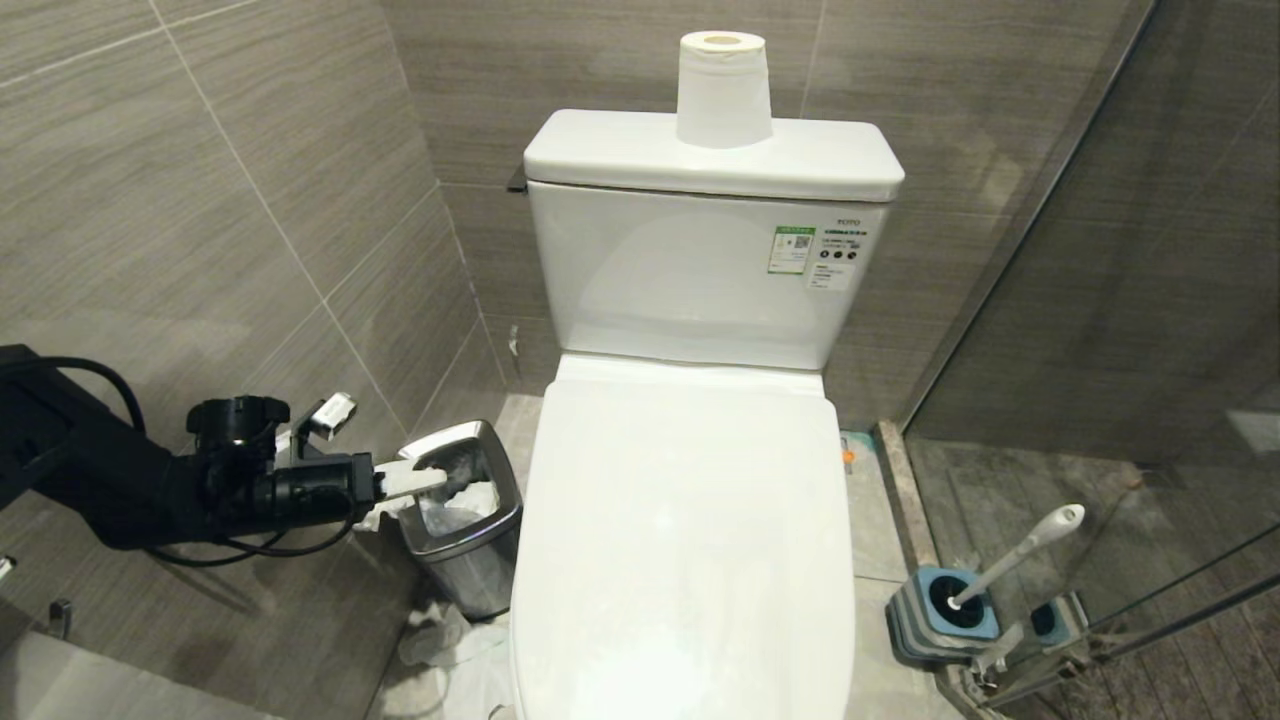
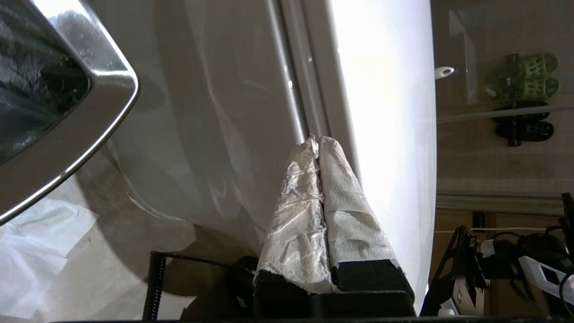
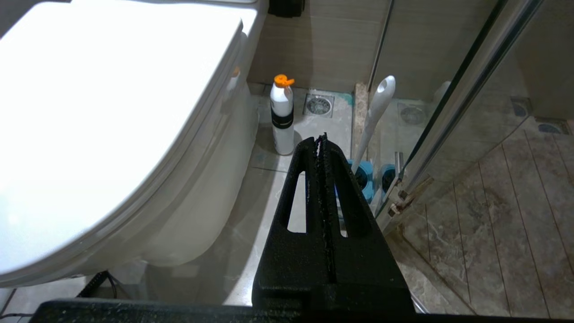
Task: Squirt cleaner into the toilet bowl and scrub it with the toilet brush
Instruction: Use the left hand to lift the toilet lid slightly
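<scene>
The toilet's white lid is down, so the inside of the toilet bowl is hidden; its glossy outer side shows. My left gripper, fingers wrapped in white paper, is shut and empty, level over the steel bin and pointing at the seam under the lid. The toilet brush handle leans out of its blue-topped holder on the floor at the right; its bristle head is hidden inside. My right gripper is shut, short of that holder and pointing forward toward it. No cleaner liquid shows; a white orange-capped bottle stands beside the toilet.
The steel waste bin stands tight against the toilet's left side, with crumpled tissue on the floor by it. A paper roll sits on the tank. A glass shower partition closes off the right, just behind the brush holder.
</scene>
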### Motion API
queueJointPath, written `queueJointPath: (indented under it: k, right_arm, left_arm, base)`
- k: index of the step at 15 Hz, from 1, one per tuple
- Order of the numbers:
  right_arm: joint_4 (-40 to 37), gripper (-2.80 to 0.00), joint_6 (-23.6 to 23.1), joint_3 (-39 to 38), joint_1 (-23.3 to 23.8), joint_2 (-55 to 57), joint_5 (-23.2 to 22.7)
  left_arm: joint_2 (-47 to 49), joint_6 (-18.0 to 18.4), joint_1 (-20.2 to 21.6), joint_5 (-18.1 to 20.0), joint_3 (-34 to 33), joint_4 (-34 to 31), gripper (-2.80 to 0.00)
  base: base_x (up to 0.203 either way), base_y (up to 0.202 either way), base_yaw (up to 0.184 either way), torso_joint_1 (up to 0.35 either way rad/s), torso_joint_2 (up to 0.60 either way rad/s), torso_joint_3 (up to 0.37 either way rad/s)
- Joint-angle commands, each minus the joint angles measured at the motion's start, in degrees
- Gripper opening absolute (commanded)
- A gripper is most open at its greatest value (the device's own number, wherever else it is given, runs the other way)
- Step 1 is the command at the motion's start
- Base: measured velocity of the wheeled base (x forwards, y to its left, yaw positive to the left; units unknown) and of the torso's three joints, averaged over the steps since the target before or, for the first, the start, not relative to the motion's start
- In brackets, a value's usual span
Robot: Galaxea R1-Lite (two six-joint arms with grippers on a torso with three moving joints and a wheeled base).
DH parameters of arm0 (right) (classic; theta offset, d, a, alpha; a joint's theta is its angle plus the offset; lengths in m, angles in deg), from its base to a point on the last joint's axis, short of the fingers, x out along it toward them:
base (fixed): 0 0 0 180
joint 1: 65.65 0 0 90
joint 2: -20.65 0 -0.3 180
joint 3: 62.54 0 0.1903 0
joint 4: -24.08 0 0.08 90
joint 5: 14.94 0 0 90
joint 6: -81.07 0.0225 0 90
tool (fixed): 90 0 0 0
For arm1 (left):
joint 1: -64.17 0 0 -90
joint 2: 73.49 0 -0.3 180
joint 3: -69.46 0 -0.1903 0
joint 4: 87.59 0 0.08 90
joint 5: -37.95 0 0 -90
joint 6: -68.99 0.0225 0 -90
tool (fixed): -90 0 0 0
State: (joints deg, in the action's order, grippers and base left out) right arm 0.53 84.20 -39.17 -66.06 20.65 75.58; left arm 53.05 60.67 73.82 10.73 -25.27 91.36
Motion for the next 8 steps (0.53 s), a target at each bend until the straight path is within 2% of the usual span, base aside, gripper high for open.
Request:
queueJointPath:
  k: [1,5,8]
  right_arm:
    - [0.0,-2.8,0.0,0.0,0.0,0.0,0.0]
    - [0.0,-2.8,0.0,0.0,0.0,0.0,0.0]
    - [0.0,-2.8,0.0,0.0,0.0,0.0,0.0]
  left_arm:
    - [0.0,-0.3,0.0,0.3,0.1,0.1,-2.8]
    - [0.2,-0.3,-0.1,0.3,0.1,0.0,-2.8]
    - [-0.6,-0.5,-0.1,1.0,-1.2,-0.6,-2.8]
  base:
    - [0.0,0.0,0.0,0.002,0.0,-0.124]
    - [0.0,0.0,0.0,0.001,0.0,-0.177]
    - [0.0,0.0,0.0,0.002,0.0,-0.08]
